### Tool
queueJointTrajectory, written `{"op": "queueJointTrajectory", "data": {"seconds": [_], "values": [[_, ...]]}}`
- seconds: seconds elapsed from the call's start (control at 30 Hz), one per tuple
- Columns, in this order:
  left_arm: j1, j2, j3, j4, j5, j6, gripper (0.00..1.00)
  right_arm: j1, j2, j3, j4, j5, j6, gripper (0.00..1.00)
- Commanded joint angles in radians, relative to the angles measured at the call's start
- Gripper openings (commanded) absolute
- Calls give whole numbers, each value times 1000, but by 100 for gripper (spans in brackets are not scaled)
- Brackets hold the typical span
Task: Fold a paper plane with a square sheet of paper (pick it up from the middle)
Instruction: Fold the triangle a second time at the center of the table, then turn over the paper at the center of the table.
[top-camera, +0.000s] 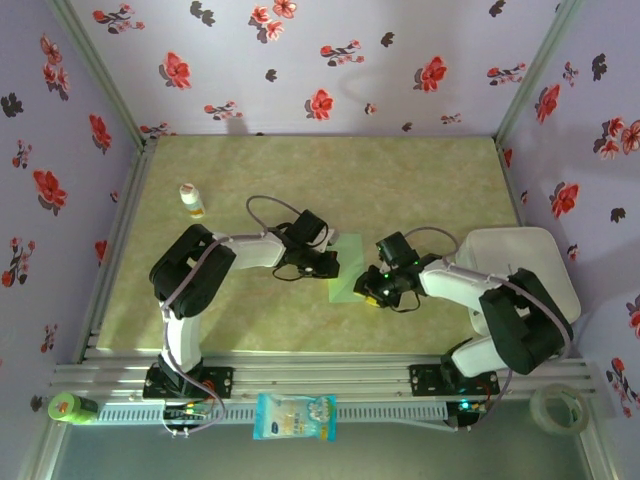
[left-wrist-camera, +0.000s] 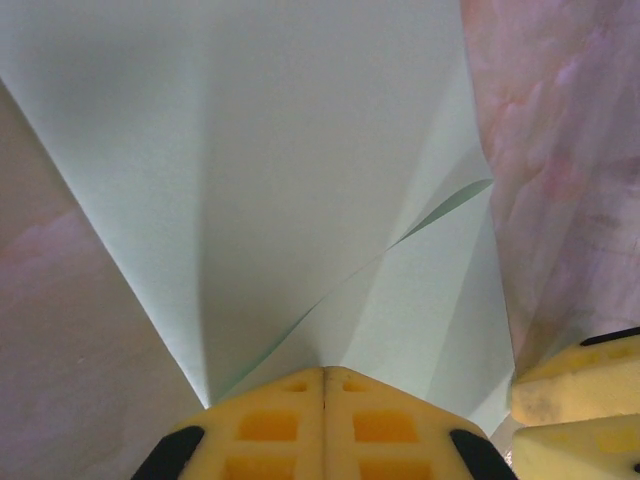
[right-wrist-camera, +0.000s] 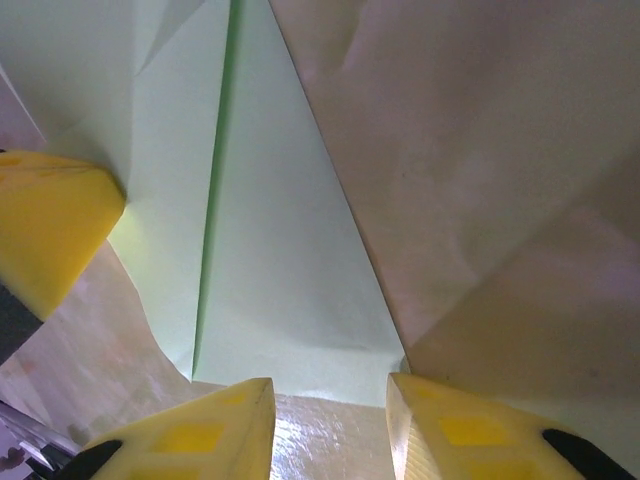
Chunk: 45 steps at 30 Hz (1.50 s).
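The square sheet of paper (top-camera: 349, 262), pale mint green, lies folded into layered flaps at the table's middle, between the two arms. In the left wrist view the paper (left-wrist-camera: 250, 150) fans out from my left gripper (left-wrist-camera: 323, 372), which is shut, its yellow tips pressed at the point where a flap's edge ends. I cannot tell whether any paper is pinched. My right gripper (right-wrist-camera: 330, 385) is open, with bare table between its jaws. The paper's (right-wrist-camera: 280, 250) near edge lies just beyond them. It has a long crease and is still roughly a rectangle.
A small white bottle (top-camera: 191, 201) stands at the back left. A white tray (top-camera: 525, 262) sits right of the right arm. On the front rail lie a white-and-blue packet (top-camera: 295, 415), a tape roll (top-camera: 560, 405) and a green object (top-camera: 70, 408). Flowered walls enclose the table.
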Motion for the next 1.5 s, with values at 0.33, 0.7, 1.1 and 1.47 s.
{"op": "queueJointTrajectory", "data": {"seconds": [0.33, 0.7, 1.1, 1.47], "values": [[-7, 4, -33, -37, -26, 1, 1, 9, 50, 37, 182, 21, 45, 40], [-5, 5, -29, -48, -29, 5, 2, -14, 89, 69, 248, 79, 57, 46], [-2, -9, -30, -27, -26, -21, 1, -69, 163, 5, 448, 16, 127, 39], [-1, -39, -39, 4, -26, -46, 4, -101, 197, -37, 550, -26, 125, 19]]}}
